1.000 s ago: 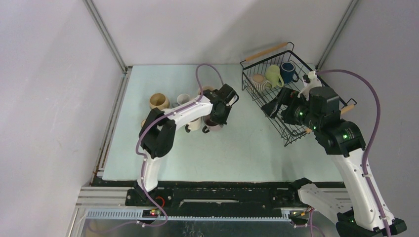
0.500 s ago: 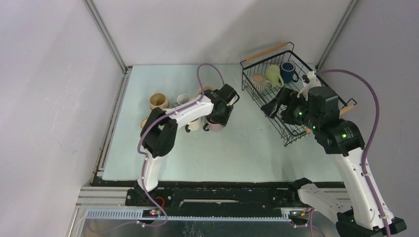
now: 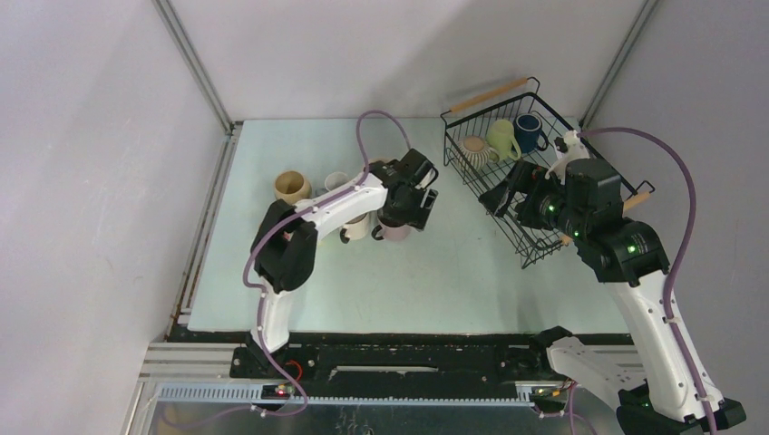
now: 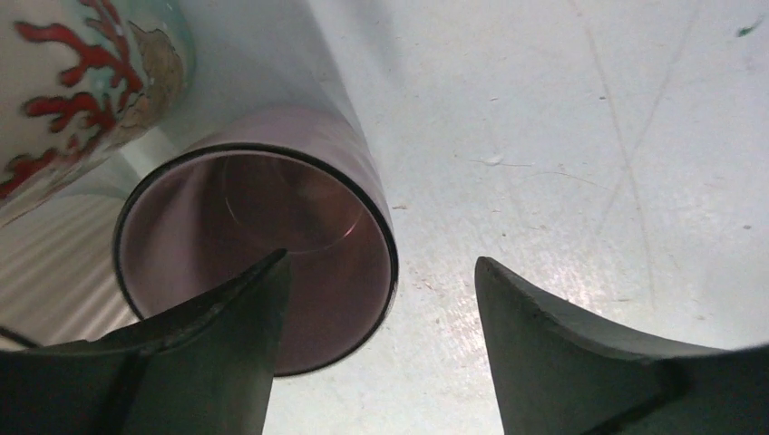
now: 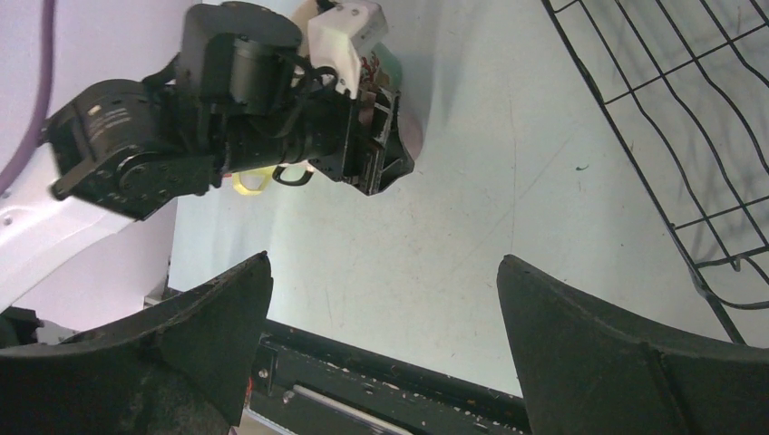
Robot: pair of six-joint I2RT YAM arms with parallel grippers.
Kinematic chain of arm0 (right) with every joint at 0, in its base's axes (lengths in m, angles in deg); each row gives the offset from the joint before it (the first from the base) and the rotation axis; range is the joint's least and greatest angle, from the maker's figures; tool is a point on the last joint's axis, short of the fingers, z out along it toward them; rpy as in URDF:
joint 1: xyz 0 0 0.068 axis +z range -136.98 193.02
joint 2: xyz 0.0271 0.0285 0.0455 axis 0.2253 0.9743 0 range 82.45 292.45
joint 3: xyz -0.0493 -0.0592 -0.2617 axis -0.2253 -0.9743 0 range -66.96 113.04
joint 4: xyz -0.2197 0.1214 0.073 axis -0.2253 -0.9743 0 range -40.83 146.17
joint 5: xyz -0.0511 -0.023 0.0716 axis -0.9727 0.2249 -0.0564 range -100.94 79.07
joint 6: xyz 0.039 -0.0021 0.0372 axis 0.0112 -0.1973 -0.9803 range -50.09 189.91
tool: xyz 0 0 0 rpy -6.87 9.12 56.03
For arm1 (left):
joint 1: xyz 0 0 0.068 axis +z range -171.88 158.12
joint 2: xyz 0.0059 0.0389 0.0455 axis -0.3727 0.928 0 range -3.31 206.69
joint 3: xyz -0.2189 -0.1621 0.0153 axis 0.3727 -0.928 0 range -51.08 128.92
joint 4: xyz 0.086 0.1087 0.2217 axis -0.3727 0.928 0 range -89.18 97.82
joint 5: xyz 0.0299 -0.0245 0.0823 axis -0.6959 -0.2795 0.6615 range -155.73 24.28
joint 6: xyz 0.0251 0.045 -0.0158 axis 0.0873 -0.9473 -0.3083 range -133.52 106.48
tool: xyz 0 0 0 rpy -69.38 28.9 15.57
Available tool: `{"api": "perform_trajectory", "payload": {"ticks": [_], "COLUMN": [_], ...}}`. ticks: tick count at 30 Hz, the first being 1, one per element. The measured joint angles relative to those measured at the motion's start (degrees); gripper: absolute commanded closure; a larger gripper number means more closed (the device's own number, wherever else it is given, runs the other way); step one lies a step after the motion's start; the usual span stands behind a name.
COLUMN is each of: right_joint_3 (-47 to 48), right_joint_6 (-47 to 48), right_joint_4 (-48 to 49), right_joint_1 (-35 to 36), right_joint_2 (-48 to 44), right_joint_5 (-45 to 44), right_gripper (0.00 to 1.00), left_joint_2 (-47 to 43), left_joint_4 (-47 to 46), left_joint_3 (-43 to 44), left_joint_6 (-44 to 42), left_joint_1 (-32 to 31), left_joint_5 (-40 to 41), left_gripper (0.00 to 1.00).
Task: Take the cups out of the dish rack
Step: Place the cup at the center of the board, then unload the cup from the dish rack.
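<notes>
we find the left gripper (image 4: 381, 265) spread wide astride the pink cup (image 4: 272, 208) wall; we advise lifting straight up, clear of the rim.

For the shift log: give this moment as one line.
left pincer open over pink cup on table | right pincer open by rack | three cups in rack

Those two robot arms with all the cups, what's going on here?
They are emptying the black dish rack onto the table. The left gripper stands open astride the wall of a mauve cup, set down beside other unloaded cups. The right gripper hangs open by the rack, where three cups are left.
</notes>
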Motion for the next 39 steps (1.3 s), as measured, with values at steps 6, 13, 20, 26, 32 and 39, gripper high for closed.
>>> {"api": "perform_trajectory", "payload": {"ticks": [6,13,20,26,32,39], "right_joint_3": [0.00,0.00,0.02,2.43,8.22,14.58], "right_joint_6": [-0.02,-0.07,-0.22,-0.13,0.00,-0.39], "right_joint_4": [0.09,0.09,0.46,0.63,1.81,4.81], "right_joint_1": [0.00,0.00,0.00,-0.59,-3.52,-8.70], "right_joint_2": [0.39,1.40,3.69,9.73,18.91,32.00], "right_joint_5": [0.02,0.02,-0.09,-1.81,-3.04,-3.50], "right_gripper": [0.00,0.00,0.00,0.00,0.00,0.00], "left_joint_2": [-5.01,-12.31,-23.61,-34.71,-45.05,-53.62], "left_joint_4": [-0.02,-0.02,-1.62,-3.69,-6.01,-8.55], "left_joint_3": [0.02,0.02,-1.90,-8.07,-16.68,-23.76], "left_joint_6": [0.02,0.07,0.07,-0.11,-1.53,-2.10], "left_joint_1": [0.00,0.00,0.00,0.00,0.00,0.00], "left_joint_5": [-1.40,-2.86,-4.26,-5.68,-7.21,-7.15], "left_gripper": [0.01,0.00,0.00,0.00,0.00,0.00]}}
